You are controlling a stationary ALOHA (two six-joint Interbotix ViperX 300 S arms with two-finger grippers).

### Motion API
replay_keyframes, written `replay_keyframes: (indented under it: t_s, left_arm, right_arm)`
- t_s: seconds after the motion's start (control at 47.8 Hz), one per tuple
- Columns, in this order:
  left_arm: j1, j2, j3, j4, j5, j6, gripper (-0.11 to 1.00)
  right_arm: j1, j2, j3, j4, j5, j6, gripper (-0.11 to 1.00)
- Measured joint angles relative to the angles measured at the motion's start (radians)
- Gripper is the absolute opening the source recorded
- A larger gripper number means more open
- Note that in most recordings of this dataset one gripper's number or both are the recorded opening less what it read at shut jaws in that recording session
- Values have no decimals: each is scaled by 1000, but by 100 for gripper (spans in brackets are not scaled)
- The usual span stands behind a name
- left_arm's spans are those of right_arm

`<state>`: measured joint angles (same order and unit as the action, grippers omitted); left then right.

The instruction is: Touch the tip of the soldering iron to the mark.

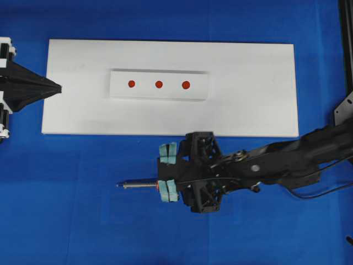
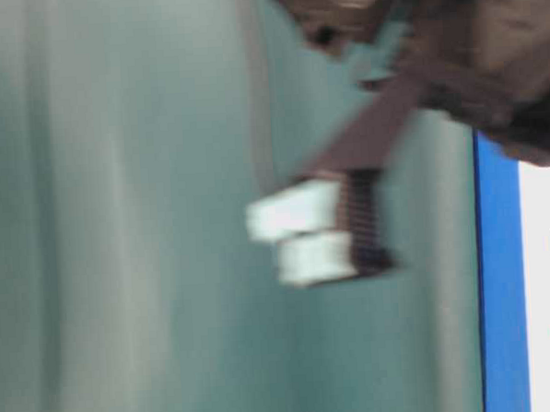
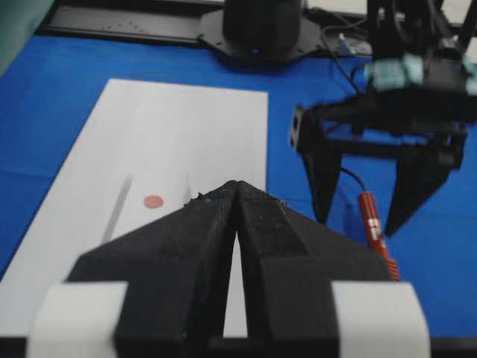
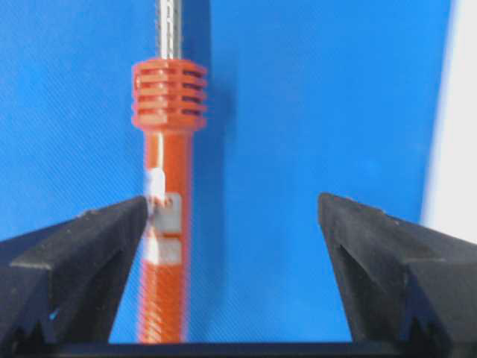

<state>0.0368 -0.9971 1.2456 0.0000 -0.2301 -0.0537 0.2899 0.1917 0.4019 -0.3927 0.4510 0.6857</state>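
Lying flat on the blue table cover [image 1: 71, 221], the soldering iron [image 1: 142, 185] rests near the long front edge of the white board [image 1: 253, 99], apart from it. Its thin metal shaft points toward the left of the overhead view and ends in the tip [image 1: 118, 186], which sits on the cover, well apart from the mark [image 1: 131, 84]. The mark is the left-end dot of three red dots in a row on the white block [image 1: 198, 88], which sits on the board.

The right gripper [image 1: 167, 173] stands over the handle end of the iron with its jaws spread wide. In the right wrist view the red-orange handle [image 4: 165, 246] lies just beside the left finger [image 4: 82, 246], with clear blue cover between it and the other finger; nothing is clamped.

The left gripper [image 1: 55, 87] hangs over the left end of the board, its jaws pressed together to a point and holding nothing. The table-level view is too blurred to add detail
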Motion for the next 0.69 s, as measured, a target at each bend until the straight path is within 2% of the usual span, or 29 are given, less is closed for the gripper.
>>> replay_keyframes:
  t_s: [0.356,0.691]
  left_arm:
    - [0,-15,0,0,14,-5,0]
    - [0,-17,0,0,20,-11,0]
  right_arm:
    - [0,-239,0,-35,187,2,81]
    - [-25,-270,2,-46,215,0,81]
